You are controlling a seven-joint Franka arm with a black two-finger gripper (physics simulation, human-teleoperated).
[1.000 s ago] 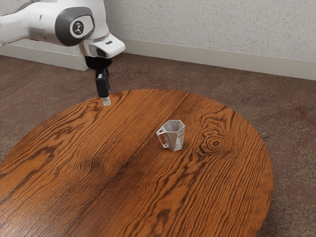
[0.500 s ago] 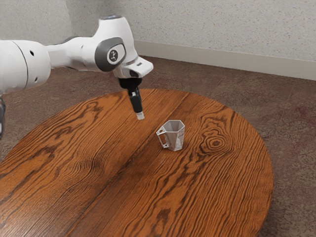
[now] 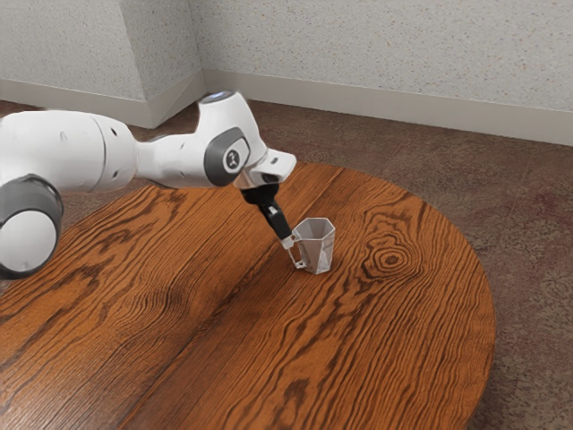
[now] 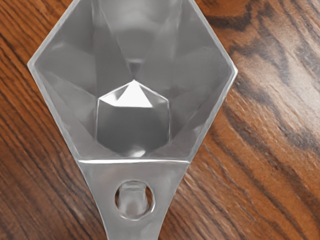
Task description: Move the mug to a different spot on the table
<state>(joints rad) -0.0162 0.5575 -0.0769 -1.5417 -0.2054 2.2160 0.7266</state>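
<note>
Wooden round table carries the clear faceted mug, upright and unmoved, nearer the surface's far edge than the near one. In the last second the arm has swept over from the far edge at the exterior view's left, and the gripper now leans down at the mug's handle. If it is released or clenched, I cannot tell. I judge the approach nearly finished; closing on the handle and lifting remain to do

The pincer slanted down to the handle side of the upright grey mug, which stood on the round wooden desk.
</note>
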